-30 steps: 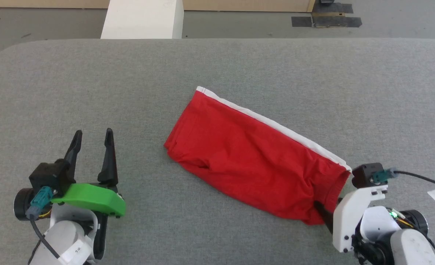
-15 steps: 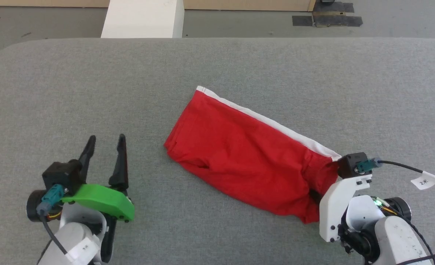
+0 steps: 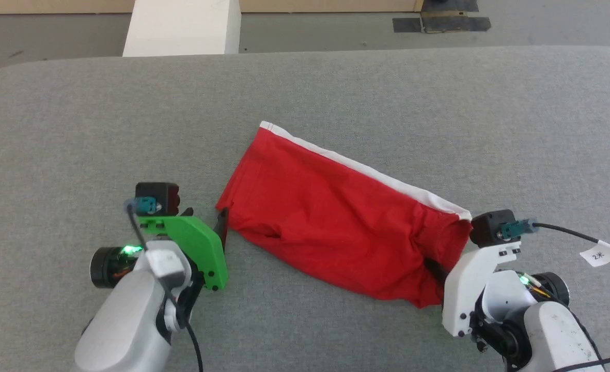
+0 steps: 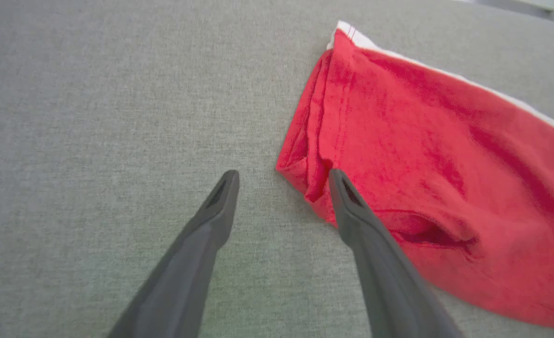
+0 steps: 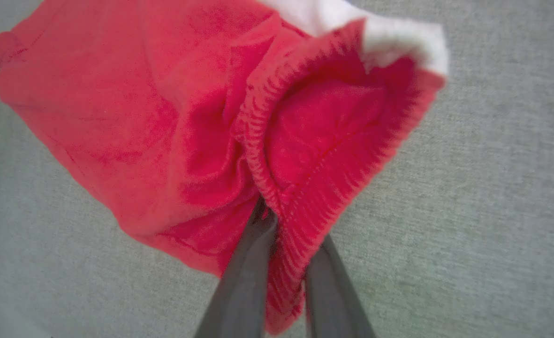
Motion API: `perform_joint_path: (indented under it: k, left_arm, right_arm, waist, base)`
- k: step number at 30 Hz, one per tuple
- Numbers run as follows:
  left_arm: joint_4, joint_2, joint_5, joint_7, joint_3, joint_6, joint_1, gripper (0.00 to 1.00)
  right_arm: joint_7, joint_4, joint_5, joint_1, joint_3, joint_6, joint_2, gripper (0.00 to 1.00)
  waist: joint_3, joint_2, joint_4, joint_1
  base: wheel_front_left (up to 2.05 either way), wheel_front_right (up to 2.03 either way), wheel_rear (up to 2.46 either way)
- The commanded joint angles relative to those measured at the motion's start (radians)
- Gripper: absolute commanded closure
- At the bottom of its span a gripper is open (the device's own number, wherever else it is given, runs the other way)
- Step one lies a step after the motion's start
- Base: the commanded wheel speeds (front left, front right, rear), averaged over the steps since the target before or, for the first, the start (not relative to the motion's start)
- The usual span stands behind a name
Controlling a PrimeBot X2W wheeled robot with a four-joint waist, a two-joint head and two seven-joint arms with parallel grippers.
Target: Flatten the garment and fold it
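Garment (image 3: 335, 217) first, at its ribbed waistband (image 5: 314, 188): the right gripper (image 5: 284, 234) is pinched tight on that edge and holds it slightly off the grey table (image 3: 335, 82), probably to anchor this end for spreading. The left gripper (image 4: 282, 174) has its fingers apart at the opposite near corner, one over red cloth and one over bare table, apparently ready to pinch it. Between them the garment lies diagonally mid-table, rumpled, with its white trim (image 3: 361, 168) along the far edge.
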Motion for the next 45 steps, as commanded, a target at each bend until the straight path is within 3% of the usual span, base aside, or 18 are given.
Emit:
perform_joint_path:
  k: [1,9,10,11,12,19,22,28,35,42,43,44,45]
  left_arm:
    - [0.026,0.004,-0.007,0.03,-0.006,0.007,-0.028,0.0]
    - [0.156,0.002,-0.015,0.159,-0.053,-0.031,-0.122,0.0]
    - [0.17,0.003,-0.017,0.172,-0.058,-0.034,-0.125,0.52]
    - [0.182,0.003,-0.02,0.178,-0.059,-0.037,-0.129,0.95]
    - [0.191,0.0,-0.028,0.182,-0.056,-0.039,-0.13,1.0]
    - [0.176,-0.01,-0.108,0.169,-0.012,-0.074,-0.105,1.0]
    - [0.084,0.009,-0.167,0.111,0.063,-0.068,-0.041,1.0]
    - [-0.079,0.014,-0.219,0.077,0.11,-0.043,0.111,1.0]
    - [-0.21,-0.034,-0.244,0.068,0.083,0.001,0.287,1.0]
    - [-0.251,-0.075,-0.256,0.098,0.019,0.023,0.391,1.0]
    - [-0.253,-0.076,-0.254,0.098,0.015,0.024,0.394,1.0]
    - [-0.255,-0.077,-0.253,0.098,0.012,0.025,0.394,0.96]
    - [-0.258,-0.079,-0.252,0.097,0.012,0.026,0.392,0.56]
  right_arm:
    - [-0.009,-0.006,0.008,-0.007,0.007,-0.001,0.002,1.0]
    - [-0.009,-0.009,0.015,-0.006,0.013,-0.001,0.002,1.0]
    - [-0.009,-0.009,0.015,-0.006,0.014,-0.001,0.002,1.0]
    - [-0.01,-0.009,0.016,-0.007,0.014,-0.001,0.002,1.0]
    - [-0.01,-0.009,0.016,-0.007,0.013,-0.001,0.002,1.0]
    - [-0.008,-0.007,0.029,-0.006,0.002,-0.001,0.002,1.0]
    - [0.031,-0.035,0.024,-0.002,-0.012,-0.001,-0.005,1.0]
    - [0.122,-0.076,0.063,-0.002,-0.025,-0.001,-0.121,1.0]
    - [0.245,-0.11,0.128,-0.025,-0.001,-0.001,-0.251,1.0]
    - [0.311,-0.097,0.174,-0.053,0.052,-0.001,-0.312,1.0]
    - [0.31,-0.09,0.174,-0.055,0.052,-0.001,-0.313,0.93]
    - [0.316,-0.078,0.171,-0.053,0.051,-0.001,-0.312,0.01]
    - [0.314,-0.075,0.173,-0.051,0.052,-0.001,-0.309,0.0]
  waist:
    - [0.007,0.0,-0.011,0.0]
    - [0.029,0.0,-0.041,0.0]
    - [0.032,0.0,-0.044,0.0]
    - [0.033,0.0,-0.046,0.0]
    - [0.034,0.0,-0.048,0.0]
    - [0.023,0.0,-0.038,0.0]
    - [0.003,0.0,-0.006,0.0]
    - [-0.02,0.0,0.043,0.0]
    - [-0.03,0.0,0.097,0.0]
    - [-0.031,0.0,0.121,0.0]
    - [-0.031,0.0,0.124,0.0]
    - [-0.033,0.0,0.127,0.0]
    - [-0.035,0.0,0.129,0.0]
  base:
    - [0.0,0.0,0.0]
    - [0.0,0.0,0.0]
    - [0.0,0.0,0.0]
    - [0.0,0.0,0.0]
    - [0.0,0.0,0.0]
    - [0.0,0.0,0.0]
    - [0.0,0.0,0.0]
    - [0.0,0.0,0.0]
    - [0.0,0.0,0.0]
    - [0.0,0.0,0.0]
    - [0.0,0.0,0.0]
    - [0.0,0.0,0.0]
    - [0.0,0.0,0.0]
